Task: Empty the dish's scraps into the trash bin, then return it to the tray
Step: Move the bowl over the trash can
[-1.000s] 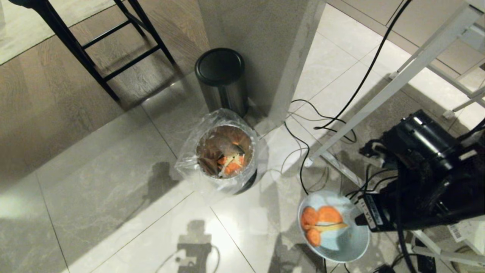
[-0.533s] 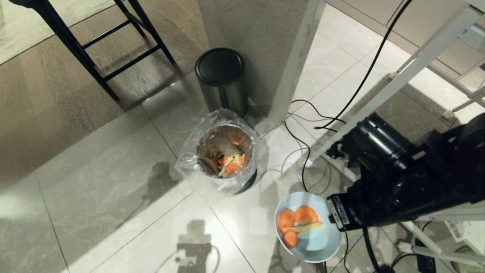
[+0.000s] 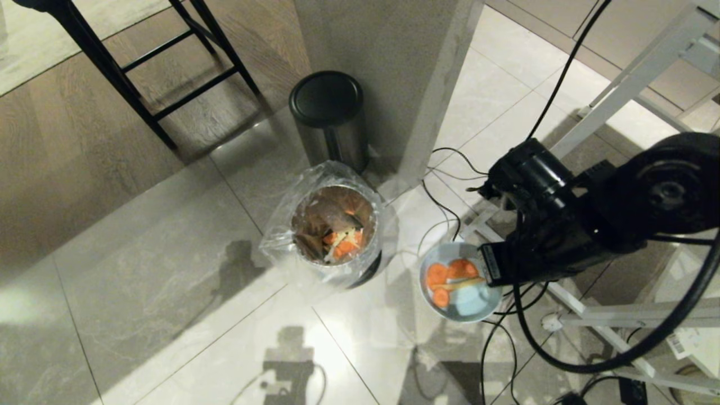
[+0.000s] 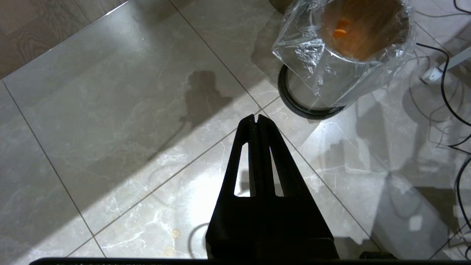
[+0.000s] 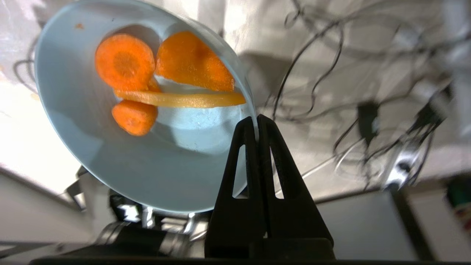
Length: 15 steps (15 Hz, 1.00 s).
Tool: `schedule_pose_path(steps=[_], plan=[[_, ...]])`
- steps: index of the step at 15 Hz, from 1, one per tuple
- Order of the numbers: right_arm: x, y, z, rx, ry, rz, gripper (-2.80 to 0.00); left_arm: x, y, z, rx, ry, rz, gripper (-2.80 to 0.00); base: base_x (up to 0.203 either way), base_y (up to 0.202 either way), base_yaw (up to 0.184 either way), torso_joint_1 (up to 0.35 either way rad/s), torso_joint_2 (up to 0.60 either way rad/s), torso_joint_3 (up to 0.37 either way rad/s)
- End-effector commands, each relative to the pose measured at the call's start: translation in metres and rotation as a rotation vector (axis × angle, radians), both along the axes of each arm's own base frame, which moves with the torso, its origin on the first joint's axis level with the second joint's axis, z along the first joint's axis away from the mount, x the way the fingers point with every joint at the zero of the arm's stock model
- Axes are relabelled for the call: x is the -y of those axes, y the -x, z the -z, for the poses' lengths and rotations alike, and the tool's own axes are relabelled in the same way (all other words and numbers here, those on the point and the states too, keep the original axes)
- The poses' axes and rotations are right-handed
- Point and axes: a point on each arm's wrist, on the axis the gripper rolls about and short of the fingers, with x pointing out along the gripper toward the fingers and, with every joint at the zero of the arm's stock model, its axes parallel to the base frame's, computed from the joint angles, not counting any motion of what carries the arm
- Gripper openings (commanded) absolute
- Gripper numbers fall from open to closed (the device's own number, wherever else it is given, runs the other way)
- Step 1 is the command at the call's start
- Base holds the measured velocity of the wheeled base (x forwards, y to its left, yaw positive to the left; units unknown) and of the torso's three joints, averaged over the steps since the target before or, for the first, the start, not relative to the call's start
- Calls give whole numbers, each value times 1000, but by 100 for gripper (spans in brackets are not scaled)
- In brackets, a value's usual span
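The light-blue dish (image 3: 464, 301) (image 5: 110, 162) hangs above the floor, just right of the trash bin (image 3: 336, 225) (image 4: 364, 29). My right gripper (image 5: 256, 119) (image 3: 488, 269) is shut on the dish's rim. The scraps (image 3: 447, 275) (image 5: 162, 81), orange carrot slices and a pale strip, lie inside the dish. The bin is a small metal one lined with a crinkled clear bag, with orange and pale bits at its bottom. My left gripper (image 4: 255, 118) is shut and empty over the floor tiles, short of the bin. The tray is out of view.
A steel bin with a black domed lid (image 3: 327, 107) stands behind the trash bin by a wall corner (image 3: 427, 112). Black cables (image 3: 450, 225) and white frame legs (image 3: 590, 112) lie to the right. A black stool (image 3: 140, 62) stands at the back left.
My right arm has carried the dish up the head view, away from its lower edge and closer to the trash bin. The scraps stay in the dish. The left gripper has not moved.
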Motion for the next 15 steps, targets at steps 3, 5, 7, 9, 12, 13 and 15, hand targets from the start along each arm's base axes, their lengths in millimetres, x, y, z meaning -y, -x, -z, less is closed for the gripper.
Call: schedule_pose_path(steps=[3, 5, 7, 9, 12, 13, 15], plan=[[7, -32, -12, 69, 52, -38, -280, 0, 0, 0, 0, 1, 0, -280, 0, 0, 0, 0, 0, 0], [8, -44, -19, 105, 57, -41, -280, 0, 0, 0, 1, 1, 0, -280, 0, 0, 0, 0, 0, 0], [10, -56, -25, 136, 57, -32, -280, 0, 0, 0, -1, 1, 0, -280, 0, 0, 0, 0, 0, 0], [11, -67, -32, 170, 45, -14, -280, 0, 0, 0, 0, 1, 0, -280, 0, 0, 0, 0, 0, 0], [6, -82, -34, 228, 88, 45, -280, 0, 0, 0, -1, 1, 0, -280, 0, 0, 0, 0, 0, 0], [3, -85, -36, 241, 84, 48, -280, 0, 0, 0, -1, 1, 0, -280, 0, 0, 0, 0, 0, 0], [-7, -88, -39, 263, 67, 37, -280, 0, 0, 0, 0, 1, 0, -280, 0, 0, 0, 0, 0, 0]])
